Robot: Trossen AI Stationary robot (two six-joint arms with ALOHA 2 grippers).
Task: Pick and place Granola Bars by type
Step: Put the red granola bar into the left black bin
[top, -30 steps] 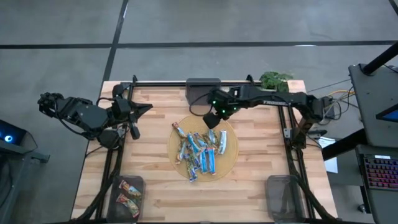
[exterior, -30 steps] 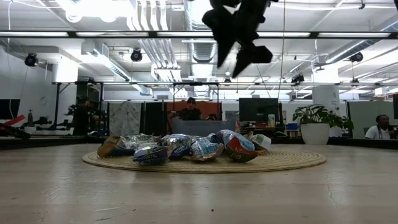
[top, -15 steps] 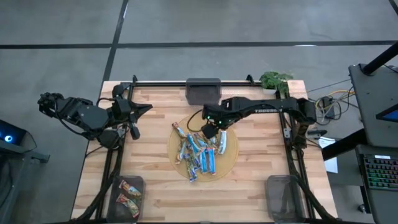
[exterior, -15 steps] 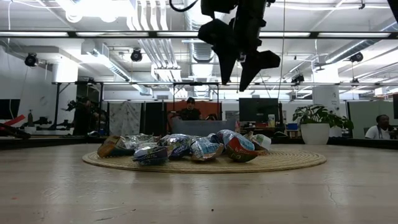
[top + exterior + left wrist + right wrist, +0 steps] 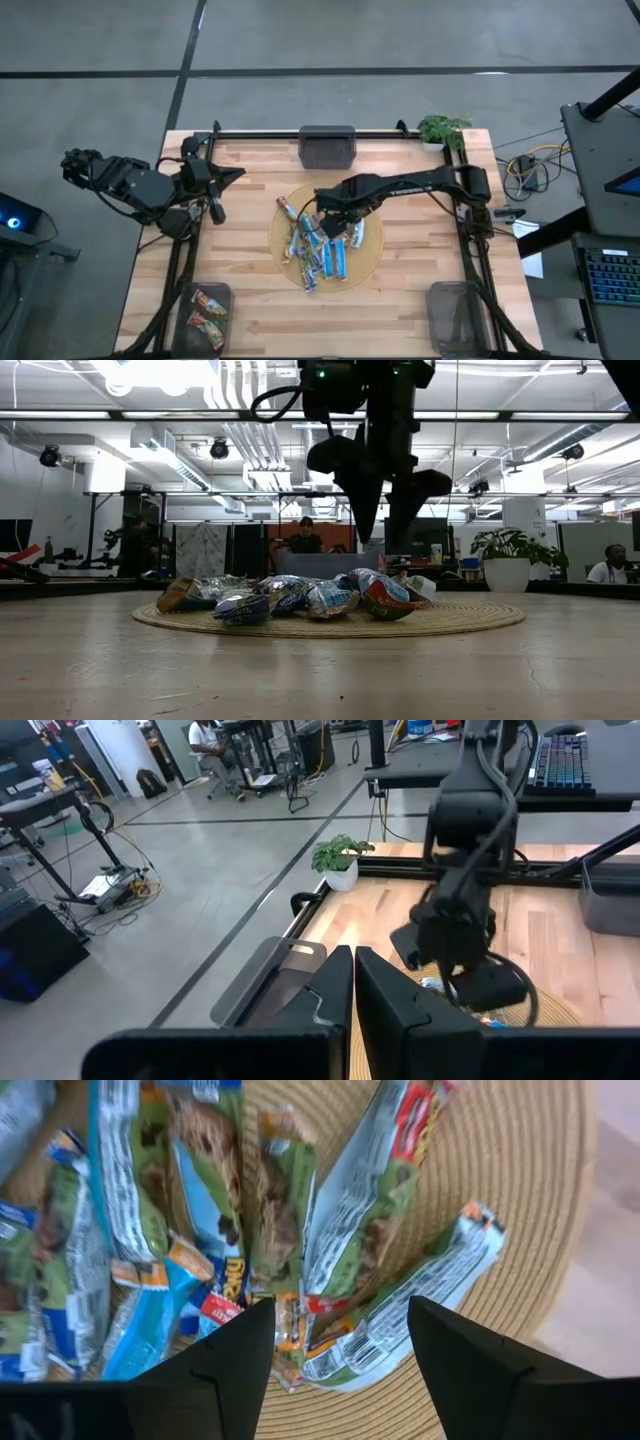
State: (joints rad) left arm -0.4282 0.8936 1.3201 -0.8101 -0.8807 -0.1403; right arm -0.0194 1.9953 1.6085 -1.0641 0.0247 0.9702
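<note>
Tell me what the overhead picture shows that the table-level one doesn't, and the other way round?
Only overhead: the closed left tool parked at the table's left edge, and the two near translucent grey plastic bins, one holding bars. Only table-level: the office room behind, with a seated person. Both: the open right tool above the shiny foil-wrapped granola bars piled on the round woven straw mat.

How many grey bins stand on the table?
3: one bin at the far edge in the middle, one at the near left corner holding bars, one at the near right corner.
</note>
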